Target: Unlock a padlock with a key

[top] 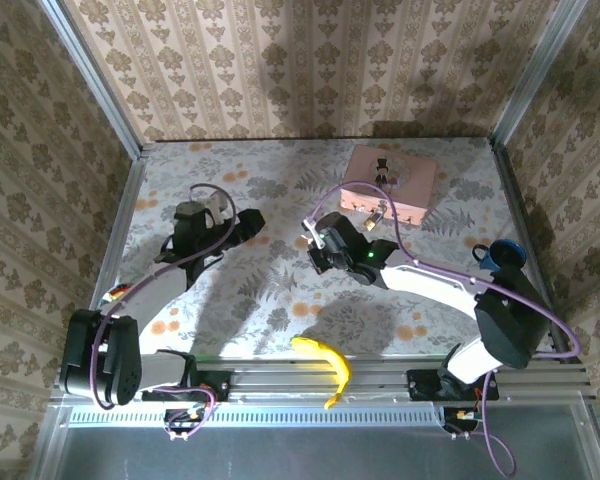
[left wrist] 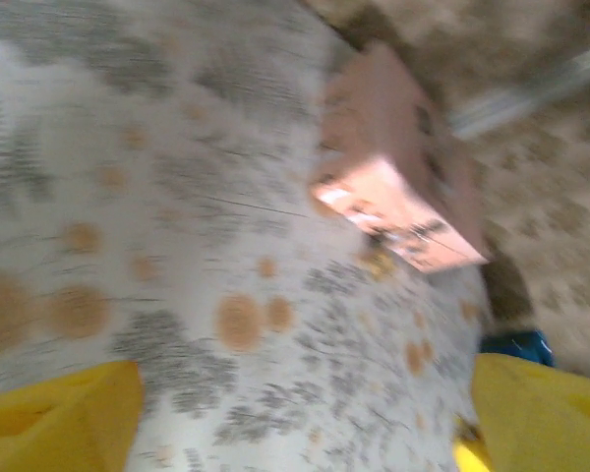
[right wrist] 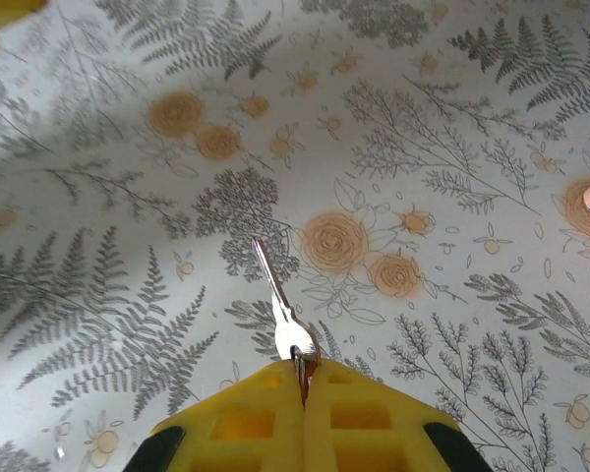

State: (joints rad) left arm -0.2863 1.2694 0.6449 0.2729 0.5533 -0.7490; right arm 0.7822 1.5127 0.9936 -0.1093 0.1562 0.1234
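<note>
Key [right wrist: 278,307], pinched in right end effector [right wrist: 303,380], points straight ahead; left end effector [left wrist: 300,418] spread.

One padlock [top: 377,215], one key [right wrist: 280,307], one pink tin [top: 390,180], one banana [top: 325,365], one blue cup [top: 500,256], two arms, left arm [top: 145,290] and right arm [top: 440,285], and two grippers, left gripper [left wrist: 295,423] and right gripper [right wrist: 303,379]

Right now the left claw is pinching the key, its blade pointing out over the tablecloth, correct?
Not quite: it is the right claw that is pinching the key, as the right wrist view shows. Its blade does point out over the tablecloth.
</note>
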